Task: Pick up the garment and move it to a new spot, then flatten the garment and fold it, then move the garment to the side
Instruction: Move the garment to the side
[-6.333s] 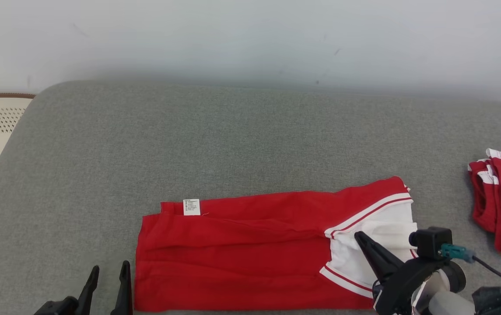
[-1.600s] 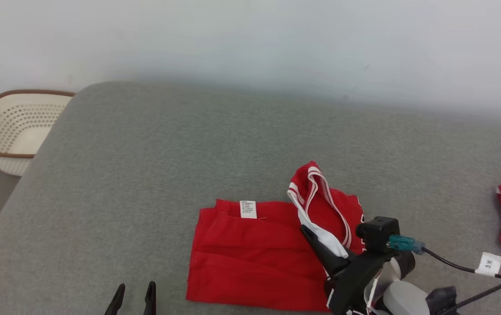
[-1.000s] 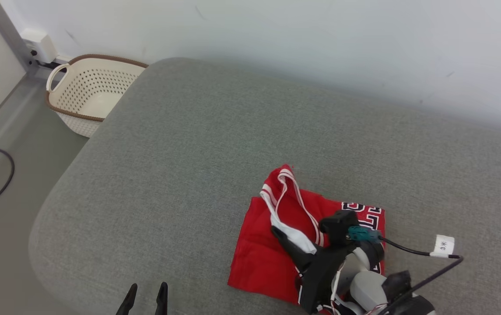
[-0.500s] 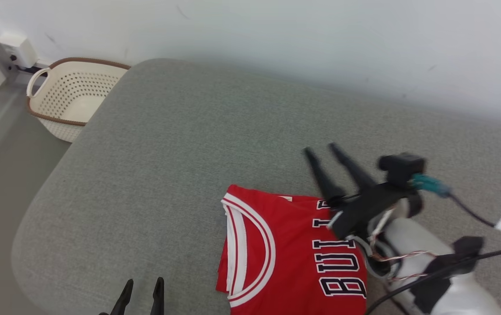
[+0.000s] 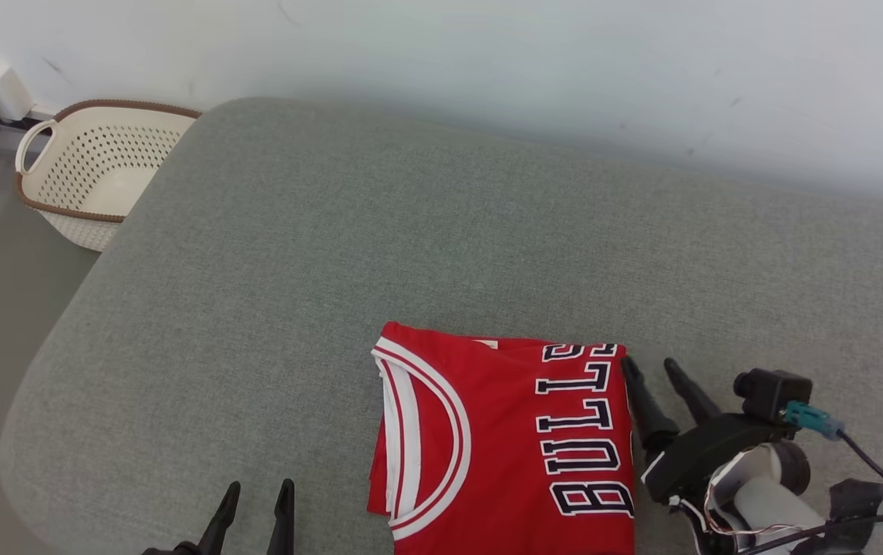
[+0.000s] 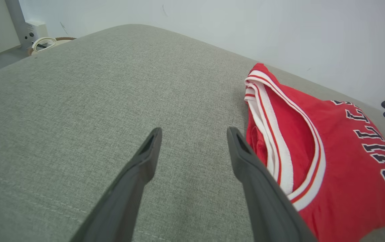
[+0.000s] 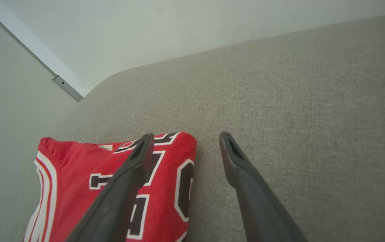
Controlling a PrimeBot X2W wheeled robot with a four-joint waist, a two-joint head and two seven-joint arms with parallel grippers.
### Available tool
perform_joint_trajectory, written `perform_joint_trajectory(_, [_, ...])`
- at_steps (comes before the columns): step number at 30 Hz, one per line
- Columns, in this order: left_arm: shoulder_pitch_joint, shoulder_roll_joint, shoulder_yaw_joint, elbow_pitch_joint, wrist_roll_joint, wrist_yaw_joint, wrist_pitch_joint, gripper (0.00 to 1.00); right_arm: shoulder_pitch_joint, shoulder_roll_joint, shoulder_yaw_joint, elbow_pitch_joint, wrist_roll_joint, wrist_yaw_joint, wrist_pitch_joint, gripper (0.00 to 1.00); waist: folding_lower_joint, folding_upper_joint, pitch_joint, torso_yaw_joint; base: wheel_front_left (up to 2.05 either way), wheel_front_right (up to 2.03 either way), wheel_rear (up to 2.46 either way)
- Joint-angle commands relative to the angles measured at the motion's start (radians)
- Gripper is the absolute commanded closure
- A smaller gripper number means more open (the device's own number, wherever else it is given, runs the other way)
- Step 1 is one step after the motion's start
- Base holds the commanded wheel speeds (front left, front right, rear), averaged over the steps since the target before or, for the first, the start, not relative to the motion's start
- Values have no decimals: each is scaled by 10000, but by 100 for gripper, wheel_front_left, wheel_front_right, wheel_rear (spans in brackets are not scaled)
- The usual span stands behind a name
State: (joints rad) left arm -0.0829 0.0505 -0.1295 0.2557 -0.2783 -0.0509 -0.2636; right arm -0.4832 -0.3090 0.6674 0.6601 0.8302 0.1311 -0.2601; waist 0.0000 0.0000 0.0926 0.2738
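Sitting spread and empty, the right gripper (image 5: 649,367) is at the right edge of the folded red basketball jersey with white trim and dark lettering (image 5: 487,432), lying by the front edge of the grey fabric cushion (image 5: 333,247). The left gripper (image 5: 260,489) is spread too, off the jersey's left. Fold looks done, so I'd guess they flank it for the sideways move.

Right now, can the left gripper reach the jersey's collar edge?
Probably yes: the left gripper is open beside the jersey, bare cushion lies between them, and the right gripper sits open at the jersey's other edge.
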Motion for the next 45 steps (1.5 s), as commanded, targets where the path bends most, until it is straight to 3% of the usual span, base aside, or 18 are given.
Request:
perform_joint_trajectory(1, [-47,8,6,10,5,-11,-2,0,46,51,49,9,172,-9,-20,0,0,0,46,49,0,0,0])
perform_joint_trajectory(15, [-226,6,-31,-46,30,-60,-2,0,-397,344,1352,1072,1391,-2,427,1,0,0,460,538,0,0,0])
perform_joint_trajectory(16, [-226,6,-33,-42,21,-64,-2,0,-442,335,1469,1120,1416,-2,451,42,0,0,477,551,0,0,0])
perform_joint_trajectory(17, [-253,6,-31,-39,12,-61,-2,0,-491,314,1558,1132,1428,-2,397,90,0,0,494,560,0,0,0])
perform_joint_trajectory(18, [-291,6,-31,-46,8,-56,-2,0,-550,271,1597,1176,1441,-2,329,100,0,0,506,566,0,0,0])
perform_joint_trajectory(27, [-133,8,100,-93,165,11,-2,0,-1096,-83,1065,1181,941,-4,-64,100,0,0,177,119,0,0,0])
perform_joint_trajectory(35, [16,9,212,-138,357,-72,-2,0,-790,-247,-115,631,-1164,-4,-58,100,0,0,-205,-753,0,0,0])
perform_joint_trajectory(45, [32,6,217,-249,459,-113,-2,0,-135,213,-1402,-25,-3357,-4,-58,100,0,0,-729,-2700,0,0,0])
